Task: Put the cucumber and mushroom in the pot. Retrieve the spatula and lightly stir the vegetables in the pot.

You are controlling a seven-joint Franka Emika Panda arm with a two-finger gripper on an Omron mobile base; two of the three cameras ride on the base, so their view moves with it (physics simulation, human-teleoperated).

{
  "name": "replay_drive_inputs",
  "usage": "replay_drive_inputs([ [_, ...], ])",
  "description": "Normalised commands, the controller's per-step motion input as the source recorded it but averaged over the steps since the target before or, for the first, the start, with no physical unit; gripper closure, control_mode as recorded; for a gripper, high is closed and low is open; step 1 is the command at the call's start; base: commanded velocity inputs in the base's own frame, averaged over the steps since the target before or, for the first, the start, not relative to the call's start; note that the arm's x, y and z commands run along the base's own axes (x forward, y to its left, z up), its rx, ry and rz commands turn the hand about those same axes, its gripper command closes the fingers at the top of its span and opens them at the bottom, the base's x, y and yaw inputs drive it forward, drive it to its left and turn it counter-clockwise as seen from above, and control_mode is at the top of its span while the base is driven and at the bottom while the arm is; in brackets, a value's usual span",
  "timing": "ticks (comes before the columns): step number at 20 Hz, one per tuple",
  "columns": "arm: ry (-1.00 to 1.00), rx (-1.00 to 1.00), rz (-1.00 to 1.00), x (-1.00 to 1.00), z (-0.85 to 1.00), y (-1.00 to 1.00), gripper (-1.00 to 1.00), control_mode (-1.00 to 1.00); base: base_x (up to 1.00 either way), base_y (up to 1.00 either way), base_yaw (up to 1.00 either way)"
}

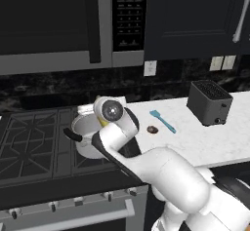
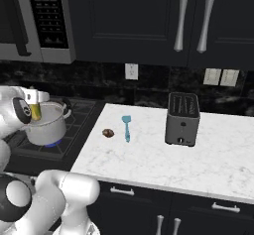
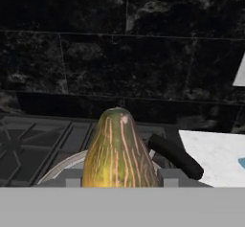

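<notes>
One cucumber (image 3: 117,149), yellowish-olive with thin pale stripes, sits clamped between my gripper's (image 3: 117,175) jaws. I see it over the steel pot (image 2: 45,125).

1. The white arm rises from the base, elbow bent, forearm reaching forward and left.
2. The gripper (image 3: 117,180) points forward; its fingers (image 3: 72,178) are clamped on the cucumber (image 3: 117,149), held lengthwise between them.

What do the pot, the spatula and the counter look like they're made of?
Pot: looks like polished steel, with a pale grey sheen; its handle is matt black, perhaps plastic. Spatula: evenly light blue with no shine, likely plastic or silicone. Counter: white with faint grey veins, marble-like stone.
</notes>
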Motion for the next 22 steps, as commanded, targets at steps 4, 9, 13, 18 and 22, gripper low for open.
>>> replay_drive_inputs([
  [4,0.0,-0.04,0.0,0.51,-0.67,0.08,1.0,-1.0,0.0,0.0,0.0],
  [9,0.0,-0.02,0.0,0.37,-0.39,0.25,1.0,-1.0,0.0,0.0,0.0],
  [13,0.0,0.0,0.0,0.34,-0.09,0.35,1.0,-1.0,0.0,0.0,0.0],
  [18,0.0,0.0,0.0,0.19,-0.07,0.22,1.0,-1.0,0.0,0.0,0.0],
  [22,0.07,0.0,0.0,0.1,-0.42,0.02,1.0,-1.0,0.0,0.0,0.0],
])
